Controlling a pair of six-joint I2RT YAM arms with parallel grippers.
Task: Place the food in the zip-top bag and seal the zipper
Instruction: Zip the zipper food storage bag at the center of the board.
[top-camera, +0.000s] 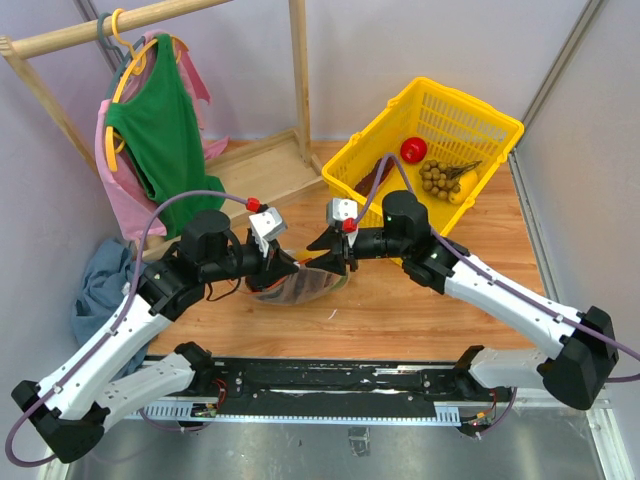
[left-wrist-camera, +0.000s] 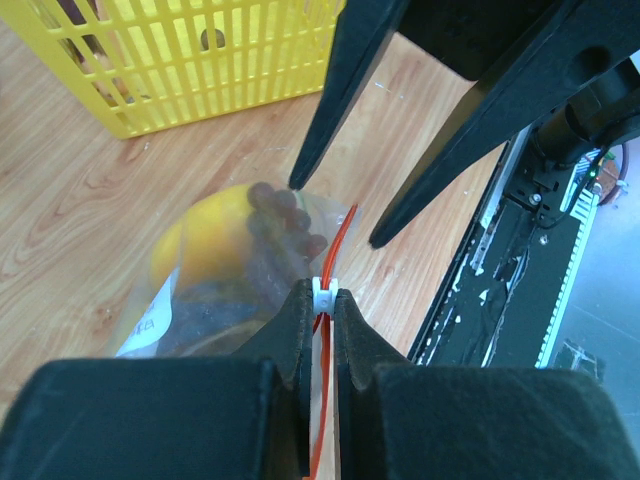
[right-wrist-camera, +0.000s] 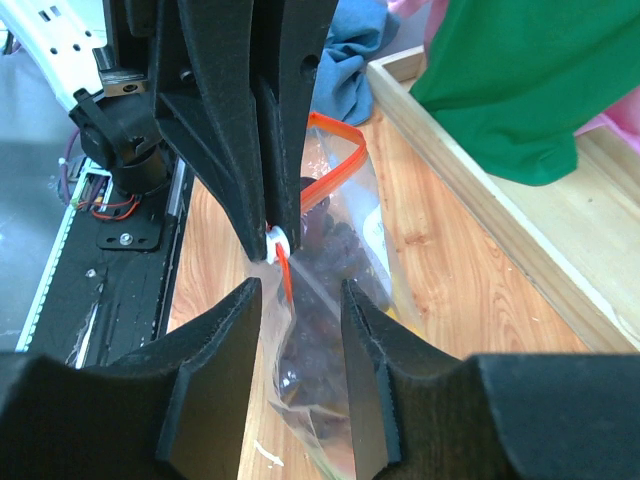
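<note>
Zip-top bag (left-wrist-camera: 185, 300), clear, floppy, red-orange zipper (left-wrist-camera: 343, 236)

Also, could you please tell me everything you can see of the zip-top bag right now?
The zip-top bag is clear, floppy plastic, hanging above the wooden table between the arms. A red-orange zipper runs along its mouth, and the left gripper is shut on it at a small white slider. The open right gripper straddles the same edge. Through the plastic show a yellow pepper, dark grapes and a white label.

pale walls (top-camera: 400, 50), wooden table (top-camera: 400, 310), wooden clothes rack (top-camera: 298, 70)
</note>
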